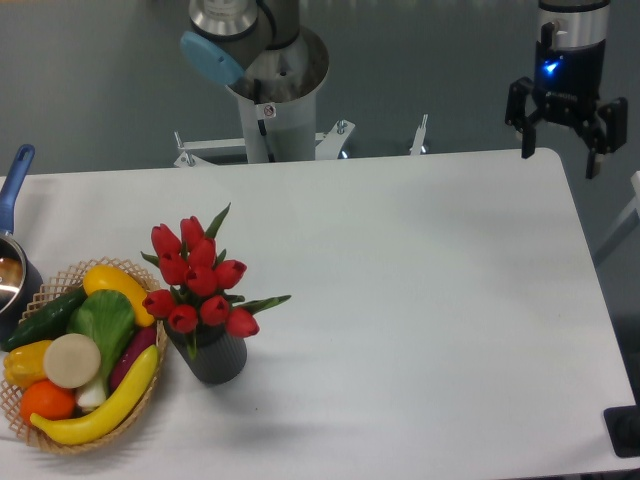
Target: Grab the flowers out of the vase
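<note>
The jaws stand spread wide with nothing between them, the gripper [565, 135] hanging at the far right corner of the table [420, 300], above its rounded edge and well apart from everything it has to deal with. A blue light shows on the wrist above it.

The flowers [200, 280] are at the near left: a bunch of red tulip buds with green leaves, standing in the dark ribbed vase [218, 360], which rests upright on the table. The bunch leans a little to the left and far side. Just beside the vase, on its left, sits a wicker basket [150, 395] filled with toy produce, including a banana [105, 405] whose tip comes close to the vase. A pot with a blue handle [15, 180] sits at the far left edge.

The risks lie in the approach, I judge. Coming down on the buds could crush or splay them; closing on only a few stems could leave the rest behind. A tight fit could lift the vase with the bunch, or tip it over. A sweep from the left would strike the basket.
</note>
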`<control>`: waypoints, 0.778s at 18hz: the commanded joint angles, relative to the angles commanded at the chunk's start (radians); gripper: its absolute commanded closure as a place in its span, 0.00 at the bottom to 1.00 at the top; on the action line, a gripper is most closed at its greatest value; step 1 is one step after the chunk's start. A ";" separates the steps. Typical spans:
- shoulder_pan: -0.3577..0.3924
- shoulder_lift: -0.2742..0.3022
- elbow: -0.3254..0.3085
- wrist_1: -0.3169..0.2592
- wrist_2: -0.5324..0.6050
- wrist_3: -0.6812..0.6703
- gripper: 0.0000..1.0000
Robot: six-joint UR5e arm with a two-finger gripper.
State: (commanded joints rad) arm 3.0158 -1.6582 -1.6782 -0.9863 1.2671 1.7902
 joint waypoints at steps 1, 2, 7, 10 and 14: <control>0.000 0.000 -0.002 0.000 0.002 -0.002 0.00; 0.000 0.000 -0.002 0.000 0.002 -0.002 0.00; 0.000 0.000 -0.005 -0.003 -0.002 -0.002 0.00; 0.002 0.002 -0.017 -0.002 -0.002 -0.005 0.00; 0.003 0.000 -0.020 -0.002 -0.024 -0.011 0.00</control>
State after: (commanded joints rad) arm 3.0189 -1.6582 -1.6981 -0.9879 1.2427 1.7795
